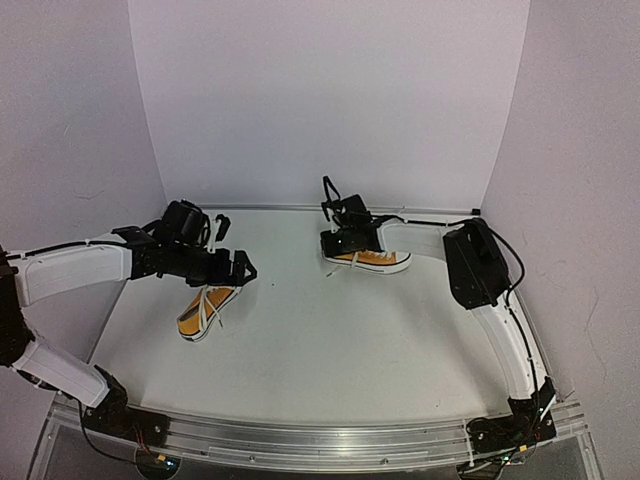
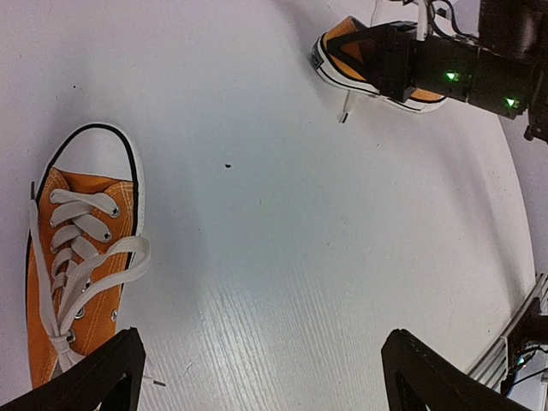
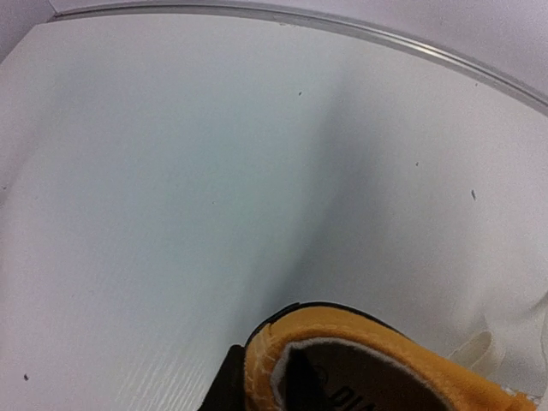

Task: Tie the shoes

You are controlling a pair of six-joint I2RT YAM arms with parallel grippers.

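Low, left pincer [image 2: 264, 364] apart over left shoe [image 2: 81, 257], right pincer [image 1: 341, 238] at right shoe [image 1: 378, 260], closure unclear.

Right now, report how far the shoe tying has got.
Done: nothing; the laces on the left shoe lie loose, unknotted. In hand: the right gripper sits at the heel of the right shoe, grip unclear; the left gripper hangs open by the left shoe. Left: apparently both bows.

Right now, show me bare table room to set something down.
Bare: the wide middle of the table, between left shoe and right shoe, to the near rail. Crowded: far left under the left gripper, far right around the right gripper.
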